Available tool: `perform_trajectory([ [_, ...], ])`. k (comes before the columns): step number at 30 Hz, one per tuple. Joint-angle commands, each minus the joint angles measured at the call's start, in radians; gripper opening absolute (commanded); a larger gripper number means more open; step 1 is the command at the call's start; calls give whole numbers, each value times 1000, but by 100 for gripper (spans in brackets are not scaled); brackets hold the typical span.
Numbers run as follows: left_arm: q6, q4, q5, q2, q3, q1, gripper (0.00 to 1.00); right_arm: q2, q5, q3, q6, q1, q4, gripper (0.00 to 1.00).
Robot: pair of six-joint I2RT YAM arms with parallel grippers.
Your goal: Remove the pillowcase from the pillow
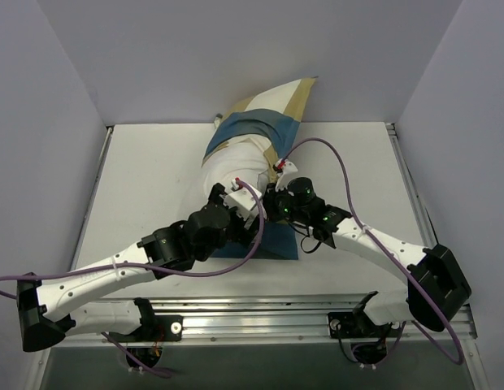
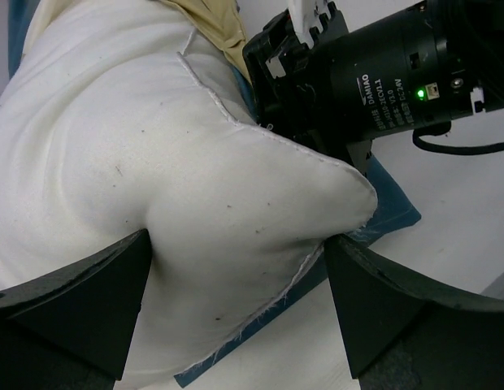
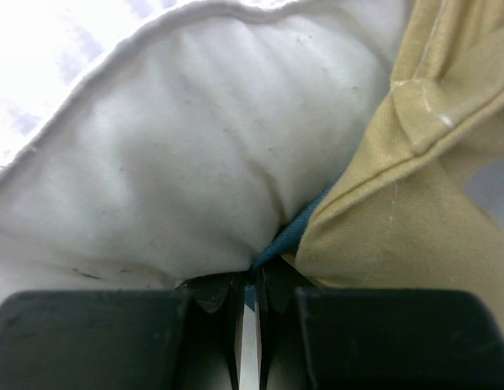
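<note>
The plain white pillow [image 1: 236, 166] lies in the middle of the table, its far end still inside the checked teal, tan and white pillowcase [image 1: 264, 122]. A blue flap of the case lies under the pillow's near end. My left gripper [image 1: 232, 197] holds the pillow's bare near corner [image 2: 236, 203] between wide-set fingers [image 2: 81, 301], which press into it. My right gripper [image 1: 276, 201] is right beside it, closed on a thin blue edge of the pillowcase [image 3: 297, 231], with tan fabric [image 3: 398, 203] to the right and the pillow [image 3: 195, 146] above.
The right arm's black wrist [image 2: 382, 73] sits close against the pillow, beside my left gripper. Purple cables [image 1: 333, 158] loop over both arms. An aluminium rail [image 1: 260, 313] runs along the near table edge. Grey walls enclose the white table [image 1: 138, 179].
</note>
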Motion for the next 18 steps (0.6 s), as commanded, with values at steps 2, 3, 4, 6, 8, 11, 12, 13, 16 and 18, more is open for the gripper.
perform_trajectory([
  [2,20,120,-62,28,-3,-15,94,8,41,112,-19,41,81,0],
  [3,12,122,-50,31,-3,-16,94,18,45,120,-22,46,78,0],
  [4,6,123,-20,31,-6,-18,94,21,47,132,-23,51,77,0],
  [6,4,126,27,25,-12,-22,94,29,50,143,-25,61,75,0],
  [8,15,114,77,19,-18,-24,94,29,56,161,-28,63,67,0],
  [11,24,109,82,-10,-43,-25,94,28,58,190,-34,65,51,0],
  [12,26,109,76,-26,-49,-25,94,25,58,198,-35,66,48,0],
  [13,32,108,70,-33,-54,-25,94,21,58,206,-38,68,43,0],
  [16,76,80,94,-55,-52,-25,94,17,62,230,-46,71,25,0],
  [18,105,62,142,-75,-42,-25,94,20,64,240,-49,72,15,0],
])
